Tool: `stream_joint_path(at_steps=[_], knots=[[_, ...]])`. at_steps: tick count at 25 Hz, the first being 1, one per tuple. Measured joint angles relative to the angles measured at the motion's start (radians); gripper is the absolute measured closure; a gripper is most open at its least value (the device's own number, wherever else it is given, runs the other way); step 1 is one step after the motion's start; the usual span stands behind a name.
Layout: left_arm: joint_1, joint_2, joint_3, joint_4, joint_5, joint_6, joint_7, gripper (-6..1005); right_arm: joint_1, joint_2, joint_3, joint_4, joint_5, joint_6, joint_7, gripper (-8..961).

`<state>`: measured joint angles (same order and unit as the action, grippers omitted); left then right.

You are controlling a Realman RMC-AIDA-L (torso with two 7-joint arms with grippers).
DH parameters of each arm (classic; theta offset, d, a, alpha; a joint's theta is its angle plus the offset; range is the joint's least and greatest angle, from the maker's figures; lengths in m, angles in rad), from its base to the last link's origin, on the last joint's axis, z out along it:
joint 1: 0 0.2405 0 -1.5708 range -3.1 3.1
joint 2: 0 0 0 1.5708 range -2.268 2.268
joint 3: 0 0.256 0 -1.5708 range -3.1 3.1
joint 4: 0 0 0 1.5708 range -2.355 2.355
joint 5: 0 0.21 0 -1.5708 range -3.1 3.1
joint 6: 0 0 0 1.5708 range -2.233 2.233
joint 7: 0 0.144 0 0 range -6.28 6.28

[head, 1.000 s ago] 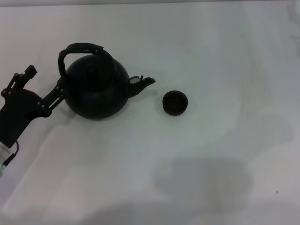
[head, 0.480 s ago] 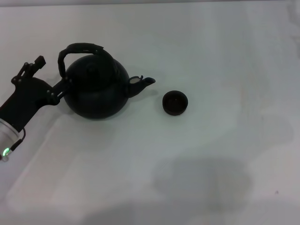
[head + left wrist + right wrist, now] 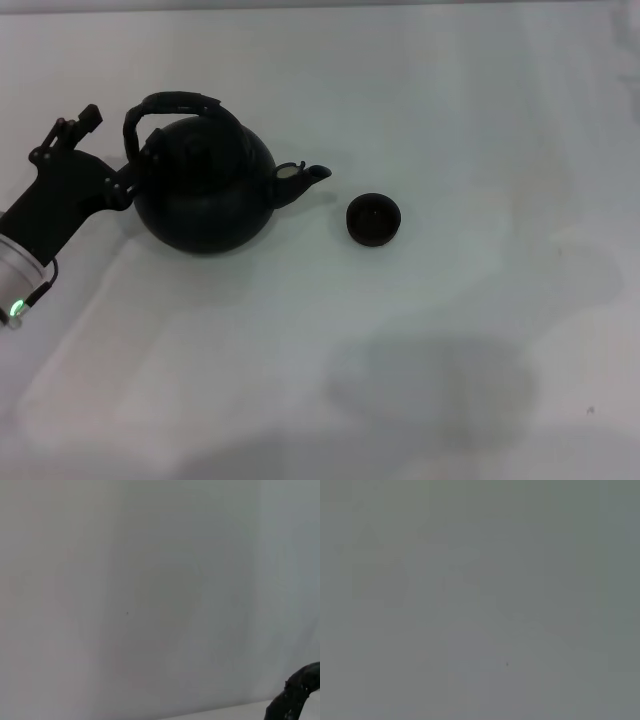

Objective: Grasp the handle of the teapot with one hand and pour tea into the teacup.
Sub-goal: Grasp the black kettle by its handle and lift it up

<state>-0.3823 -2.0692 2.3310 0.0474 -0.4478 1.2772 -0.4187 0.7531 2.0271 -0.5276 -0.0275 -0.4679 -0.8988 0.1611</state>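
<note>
Head view: teapot (image 3: 205, 195) sits toward the bench's (image 3: 450, 340) far-left corner, teacup (image 3: 374, 220) beside its spout. Left end effector (image 3: 118, 175), spread open, nears the handle (image 3: 170, 105). Likely heavy, rigid; grip the arch's left side.

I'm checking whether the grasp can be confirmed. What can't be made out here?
- Head view: left gripper fingers merge with the round matte black teapot; contact with the arched black handle unclear.
- Tiny dark teacup: contents too small.
- Right gripper: outside every view.
</note>
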Motion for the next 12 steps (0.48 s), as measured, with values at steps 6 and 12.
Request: stream_joint_path(at_steps=[6, 12], knots=[[-0.004, 0.000, -0.001, 0.000, -0.002, 0.000, 0.001, 147, 0.001, -0.002, 0.000, 0.000, 0.000, 0.001, 0.000, 247], [-0.002, -0.004, -0.001, 0.001, -0.004, -0.007, 0.029, 289, 0.002, -0.002, -0.002, 0.000, 0.000, 0.008, 0.000, 247]])
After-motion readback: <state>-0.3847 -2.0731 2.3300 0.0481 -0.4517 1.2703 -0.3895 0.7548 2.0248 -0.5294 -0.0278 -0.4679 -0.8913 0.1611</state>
